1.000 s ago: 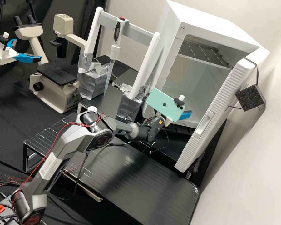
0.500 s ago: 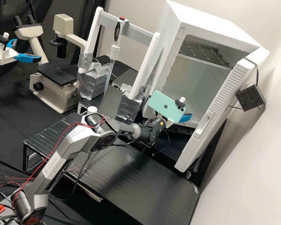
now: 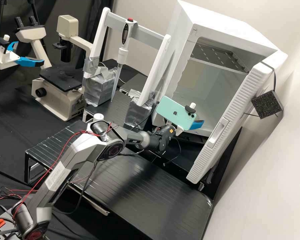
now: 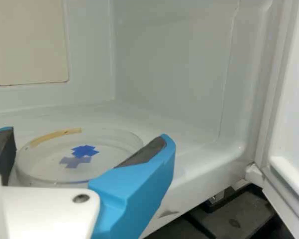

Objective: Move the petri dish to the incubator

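In the high view my gripper (image 3: 197, 125) is at the incubator's open front, low down, partly hidden by the phone mounted on it. The wrist view has the gripper (image 4: 85, 142) shut on the petri dish (image 4: 107, 143), one grey-padded blue finger at each side of its rim. The dish is round, clear and roughly level, with blue cross-shaped marks and a tan strip along its rim. Behind it lies the white floor of the incubator (image 4: 189, 162); I cannot tell whether the dish touches that floor. The white incubator (image 3: 181, 63) stands with its door swung open.
The open door (image 3: 231, 123) slants along the arm's right side. A wire shelf (image 3: 220, 56) spans the upper chamber. Left of the incubator stand a white frame (image 3: 153, 71) with a pipette (image 3: 123, 53) and a microscope (image 3: 61, 96). A low black platform (image 3: 150, 190) lies beneath the arm.
Over the earlier frames my gripper shifted slightly right, then a little back to the left. The arm's elbow also moved a little to the right. The incubator and its door have stayed put.
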Motion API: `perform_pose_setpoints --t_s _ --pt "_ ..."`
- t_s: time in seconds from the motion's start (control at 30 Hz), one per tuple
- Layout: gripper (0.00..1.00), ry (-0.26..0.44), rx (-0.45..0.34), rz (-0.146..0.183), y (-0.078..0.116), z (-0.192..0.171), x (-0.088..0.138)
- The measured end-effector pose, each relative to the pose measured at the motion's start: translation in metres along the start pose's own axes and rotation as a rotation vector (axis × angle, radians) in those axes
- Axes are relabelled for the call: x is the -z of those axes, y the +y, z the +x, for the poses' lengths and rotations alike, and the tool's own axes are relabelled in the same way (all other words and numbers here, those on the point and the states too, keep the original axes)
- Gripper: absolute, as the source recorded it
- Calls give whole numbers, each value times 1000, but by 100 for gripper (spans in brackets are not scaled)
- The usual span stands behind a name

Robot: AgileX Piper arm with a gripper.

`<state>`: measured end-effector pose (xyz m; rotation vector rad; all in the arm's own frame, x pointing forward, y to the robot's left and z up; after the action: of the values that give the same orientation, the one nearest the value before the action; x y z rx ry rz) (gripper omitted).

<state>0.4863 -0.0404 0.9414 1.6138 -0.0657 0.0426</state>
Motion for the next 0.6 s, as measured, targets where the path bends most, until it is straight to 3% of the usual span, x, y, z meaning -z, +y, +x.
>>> perform_pose_setpoints --t_s 0.37,0.6 --pt "100 28 15 6 -5 -19 3" --pt "100 28 -1 1 5 -38 -6"
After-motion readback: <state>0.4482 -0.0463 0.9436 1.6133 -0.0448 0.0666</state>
